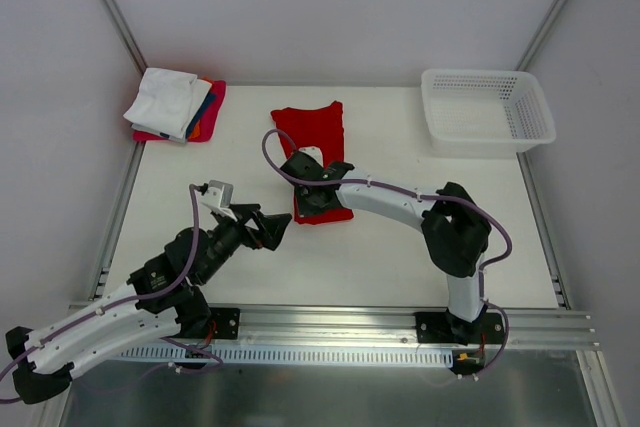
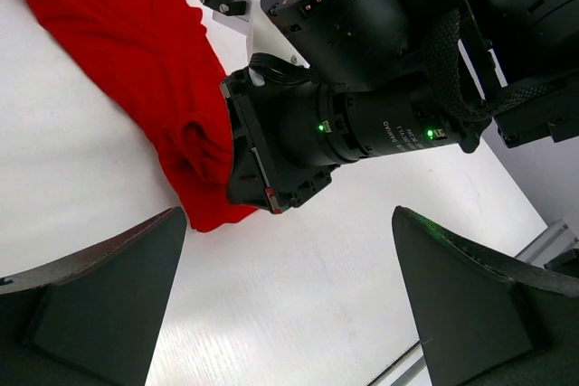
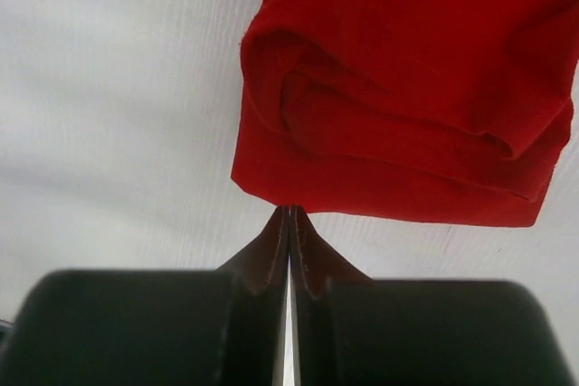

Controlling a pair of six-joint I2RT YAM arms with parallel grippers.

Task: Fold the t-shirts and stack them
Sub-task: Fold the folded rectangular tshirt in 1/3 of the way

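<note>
Partly folded and bunched at its near end, red t-shirt (image 1: pixel 312 135) at the far middle of the table (image 1: pixel 400 257), with right gripper (image 3: pixel 289 216) clenched tight right at the near hem, no telling whether cloth is caught between the tips. Just nearer and to the left, left gripper (image 1: pixel 277 230) spread wide, grasping nothing, its sight of the hem partly blocked by the right arm's wrist (image 2: pixel 362 124). Well apart, stack of folded shirts (image 1: pixel 175 107), white on top, in the far-left corner, and white mesh basket (image 1: pixel 487 112) far right.

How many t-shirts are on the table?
5: a bright red cloth t-shirt at centre; folded white shirt, blue shirt, orange shirt, pink-red shirt stacked far left. More may be hidden.
</note>
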